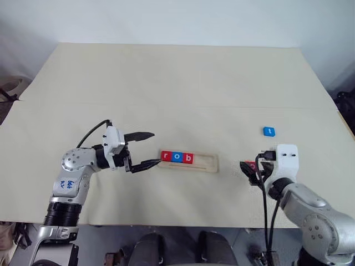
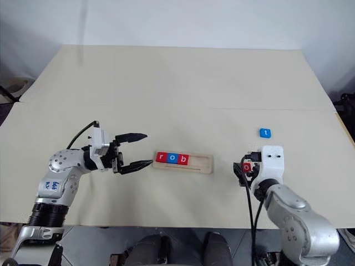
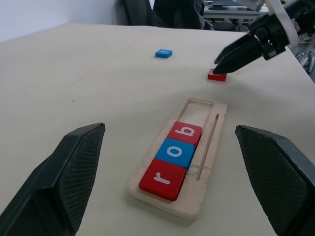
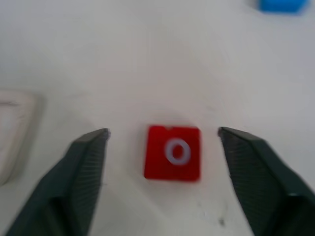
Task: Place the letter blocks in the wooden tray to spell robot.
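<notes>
Letter blocks are the story here, small flat square tiles with white lowercase letters, and they look light, stiff and smooth-topped, so a pinch across two opposite edges is the sensible hold. Starting at the left: the left gripper point(image 1: 145, 150) hovers just off the tray's left end, black fingers spread wide, holding nothing. Next, the long pale wooden tray point(image 1: 206, 162) sits near the middle of the beige table point(image 1: 177, 83), its left three places filled red r point(image 1: 166, 156), blue o point(image 1: 177, 157), red b point(image 1: 188, 158); the right end stands free. Further right, the red o block point(image 4: 173, 153) lies flat on the table between the right gripper's point(image 4: 167, 147) wide-open fingers, not touching them. Beyond it, farther off, waits the blue t block point(image 1: 269, 131).
</notes>
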{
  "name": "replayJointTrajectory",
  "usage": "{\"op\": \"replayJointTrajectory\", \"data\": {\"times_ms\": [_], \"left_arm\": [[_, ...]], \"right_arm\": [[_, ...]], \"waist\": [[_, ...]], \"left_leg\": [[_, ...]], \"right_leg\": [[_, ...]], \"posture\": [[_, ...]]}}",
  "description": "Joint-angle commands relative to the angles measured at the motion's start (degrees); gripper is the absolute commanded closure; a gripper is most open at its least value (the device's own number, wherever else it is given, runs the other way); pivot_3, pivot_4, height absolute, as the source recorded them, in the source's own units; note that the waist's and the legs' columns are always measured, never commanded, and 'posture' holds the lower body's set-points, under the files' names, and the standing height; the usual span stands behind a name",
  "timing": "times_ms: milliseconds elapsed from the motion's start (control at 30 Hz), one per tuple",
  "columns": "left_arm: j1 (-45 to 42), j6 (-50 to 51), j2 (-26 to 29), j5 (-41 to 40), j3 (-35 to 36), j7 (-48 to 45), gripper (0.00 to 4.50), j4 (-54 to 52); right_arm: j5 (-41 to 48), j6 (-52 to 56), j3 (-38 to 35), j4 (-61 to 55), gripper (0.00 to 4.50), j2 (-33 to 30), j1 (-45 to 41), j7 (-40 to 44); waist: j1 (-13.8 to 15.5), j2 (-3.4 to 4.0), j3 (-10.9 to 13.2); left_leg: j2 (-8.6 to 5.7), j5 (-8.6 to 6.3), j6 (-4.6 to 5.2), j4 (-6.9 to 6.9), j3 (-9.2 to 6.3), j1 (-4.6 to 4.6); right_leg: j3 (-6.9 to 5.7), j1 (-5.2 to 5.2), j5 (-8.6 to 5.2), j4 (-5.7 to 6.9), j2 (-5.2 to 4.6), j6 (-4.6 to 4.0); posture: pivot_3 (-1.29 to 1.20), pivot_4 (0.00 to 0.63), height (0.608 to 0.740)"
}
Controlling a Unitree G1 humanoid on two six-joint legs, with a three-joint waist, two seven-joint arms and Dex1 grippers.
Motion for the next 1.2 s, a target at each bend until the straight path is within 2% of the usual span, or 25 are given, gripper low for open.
{"op": "replayJointTrajectory", "data": {"times_ms": [33,100,167,267,367,467,600,800,933,1133,1200], "left_arm": [[0.4,-1.4,0.4,0.0,1.1,0.0,0.0,-0.1],[0.9,-1.6,0.5,-0.1,1.5,0.2,0.0,-0.4],[1.4,-1.8,0.7,-0.2,1.9,0.2,0.0,-0.7],[2.3,-1.7,1.1,-0.7,2.3,-0.1,0.0,-1.7],[3.2,-1.3,1.6,-1.6,2.5,-1.0,0.0,-3.0],[4.3,-0.4,2.2,-2.6,2.0,-2.7,0.0,-5.0],[5.1,0.7,2.6,-3.3,1.2,-4.2,0.0,-7.3],[6.5,1.2,3.1,-4.0,0.6,-5.6,0.0,-10.3],[7.3,1.7,3.2,-4.1,0.9,-5.6,0.0,-11.4],[7.4,1.5,3.1,-3.6,1.4,-4.7,0.0,-11.1],[7.3,1.1,3.0,-3.4,1.5,-4.4,0.0,-10.6]], "right_arm": [[2.6,-6.0,-2.1,4.9,0.03,-11.4,0.8,12.9],[1.2,-16.5,-0.2,10.1,0.03,-21.2,3.2,24.8],[0.1,-26.9,1.4,15.8,0.03,-27.7,4.5,35.7],[-1.2,-41.0,4.3,25.6,0.03,-32.4,2.9,48.6],[-4.8,-53.4,9.1,35.3,0.03,-34.3,-1.4,57.2],[-8.2,-59.8,15.0,44.3,0.03,-34.5,-7.3,63.3],[-13.8,-66.6,21.7,54.3,0.03,-33.5,-13.9,66.8],[-18.4,-73.4,26.2,65.5,0.03,-31.8,-20.1,69.4],[-19.9,-76.2,27.2,68.9,0.98,-31.9,-21.1,70.9],[-18.3,-76.0,26.6,67.6,3.02,-31.3,-21.4,73.1],[-17.3,-73.3,26.7,64.1,3.05,-31.2,-21.6,73.5]], "waist": [[0.0,-0.01,0.0],[0.0,-0.01,0.0],[0.0,-0.02,0.0],[-0.3,-0.08,0.0],[-0.2,-0.1,0.1],[-0.1,-0.1,0.1],[0.2,-0.1,0.1],[-0.1,-0.1,0.1],[-0.1,-0.1,0.1],[0.0,-0.1,0.1],[0.0,-0.1,0.1]], "left_leg": [[0.0,-0.02,0.04,0.03,-0.01,0.0],[-0.02,-0.05,0.09,0.03,0.03,-0.01],[-0.01,-0.06,0.1,-0.03,0.04,0.01],[0.01,-0.06,0.1,-0.07,0.07,0.05],[0.02,-0.05,0.08,-0.01,0.06,0.09],[0.03,-0.05,0.08,0.09,0.05,0.08],[0.02,-0.05,0.08,0.18,0.02,0.05],[0.03,-0.04,0.07,0.2,0.02,0.04],[0.05,-0.03,0.04,0.2,0.01,0.06],[0.05,-0.03,0.04,0.23,-0.04,0.07],[0.06,-0.03,0.04,0.23,-0.04,0.07]], "right_leg": [[-0.01,0.02,0.0,-0.01,0.0,0.0],[0.02,0.04,0.01,-0.1,-0.01,0.03],[-0.04,0.1,0.02,-0.26,0.02,0.05],[-0.02,0.13,0.03,-0.29,0.05,0.05],[-0.04,0.16,0.03,-0.25,0.05,0.06],[-0.05,0.2,0.04,-0.24,0.04,0.07],[-0.07,0.23,0.05,-0.22,0.0,0.09],[-0.1,0.25,0.06,-0.24,0.0,0.11],[-0.11,0.25,0.05,-0.22,0.01,0.1],[-0.13,0.33,0.06,-0.24,0.0,0.11],[-0.13,0.33,0.06,-0.23,0.0,0.11]], "posture": [[0.0,0.15,0.74],[0.0,0.15,0.74],[0.0,0.15,0.74],[0.0,0.15,0.74],[0.0,0.15,0.74],[0.0,0.15,0.74],[0.0,0.15,0.74],[0.0,0.15,0.74],[0.0,0.15,0.74],[0.0,0.15,0.74],[0.0,0.15,0.74]]}}
